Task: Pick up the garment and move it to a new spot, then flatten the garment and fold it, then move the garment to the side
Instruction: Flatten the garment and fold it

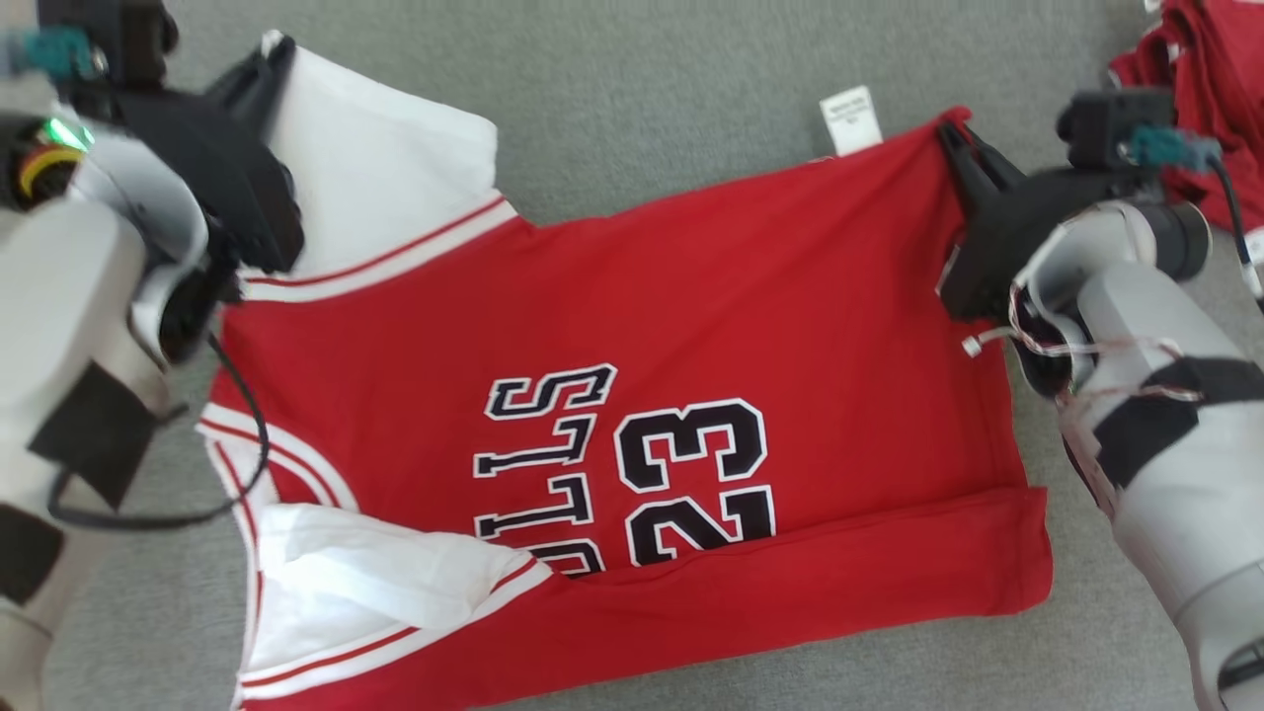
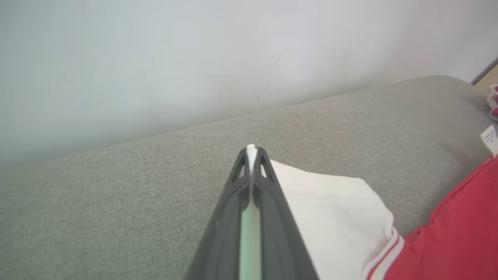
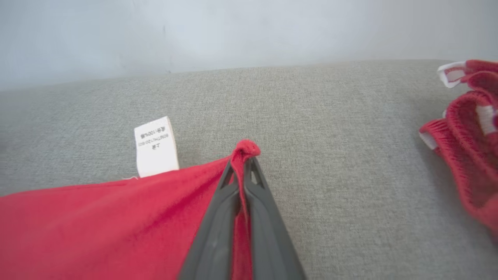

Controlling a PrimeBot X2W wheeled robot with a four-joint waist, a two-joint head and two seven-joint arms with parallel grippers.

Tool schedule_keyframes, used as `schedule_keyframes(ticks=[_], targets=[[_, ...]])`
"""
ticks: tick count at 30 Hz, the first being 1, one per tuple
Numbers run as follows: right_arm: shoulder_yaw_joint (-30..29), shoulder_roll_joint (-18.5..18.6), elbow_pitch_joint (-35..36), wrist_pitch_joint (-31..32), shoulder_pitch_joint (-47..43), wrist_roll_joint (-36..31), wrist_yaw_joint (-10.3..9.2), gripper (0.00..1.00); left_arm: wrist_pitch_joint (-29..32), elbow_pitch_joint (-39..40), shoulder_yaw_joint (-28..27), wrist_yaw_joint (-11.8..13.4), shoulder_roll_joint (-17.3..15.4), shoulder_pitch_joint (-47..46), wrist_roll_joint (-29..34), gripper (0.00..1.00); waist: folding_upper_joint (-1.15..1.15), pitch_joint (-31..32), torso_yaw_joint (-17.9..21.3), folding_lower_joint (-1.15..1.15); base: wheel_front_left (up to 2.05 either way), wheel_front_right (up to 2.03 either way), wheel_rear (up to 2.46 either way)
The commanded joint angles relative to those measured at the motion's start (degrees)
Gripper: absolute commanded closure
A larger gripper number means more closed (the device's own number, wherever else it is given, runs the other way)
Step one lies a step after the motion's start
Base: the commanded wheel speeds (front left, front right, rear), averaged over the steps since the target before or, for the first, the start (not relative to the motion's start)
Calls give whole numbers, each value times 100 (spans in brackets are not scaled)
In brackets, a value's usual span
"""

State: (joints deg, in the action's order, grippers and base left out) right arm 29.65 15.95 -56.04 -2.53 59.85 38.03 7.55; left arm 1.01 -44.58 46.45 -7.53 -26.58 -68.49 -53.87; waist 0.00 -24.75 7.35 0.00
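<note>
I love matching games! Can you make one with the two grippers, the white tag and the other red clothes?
Things: 1 left gripper; 2 right gripper; 3 tag; 4 other red clothes.
States: A apart, far right; B pinching a red corner of the jersey; C pinching the white sleeve; D sticking out past the red edge.
Pairs: 1-C; 2-B; 3-D; 4-A.

I see open grey upholstery [image 1: 671,79] along the top centre of the head frame, free to pass. The red jersey [image 1: 790,296] covers the middle. A bunched red garment [image 1: 1210,79] crowds the upper right corner, and in the left wrist frame a pale wall [image 2: 155,58] closes off the far edge.
</note>
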Motion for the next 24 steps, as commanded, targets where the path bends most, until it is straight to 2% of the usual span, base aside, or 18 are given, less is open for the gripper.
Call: schedule_keyframes(ticks=[1,7,10,18,24], targets=[[28,92,55,-192,-177,58,-16,100,-194,122,14,14,-33,220,-85,100,0,280,-205,0,0,0,0],[253,313,219,-698,-644,143,-16,100,-798,638,1,27,-109,868,-136,100,0,577,-383,0,0,0,0],[338,436,323,-948,-917,219,-16,100,-1045,1019,-13,129,-203,1309,-170,100,0,709,-486,0,0,0,0],[290,759,774,-1257,-1664,326,-16,100,-1485,2354,-281,714,-483,2648,-417,100,0,964,-670,0,0,0,0],[-417,920,1594,-1265,-2493,136,-16,100,-1608,3324,-670,1214,-598,3763,-449,100,0,1091,-732,0,0,0,0]])
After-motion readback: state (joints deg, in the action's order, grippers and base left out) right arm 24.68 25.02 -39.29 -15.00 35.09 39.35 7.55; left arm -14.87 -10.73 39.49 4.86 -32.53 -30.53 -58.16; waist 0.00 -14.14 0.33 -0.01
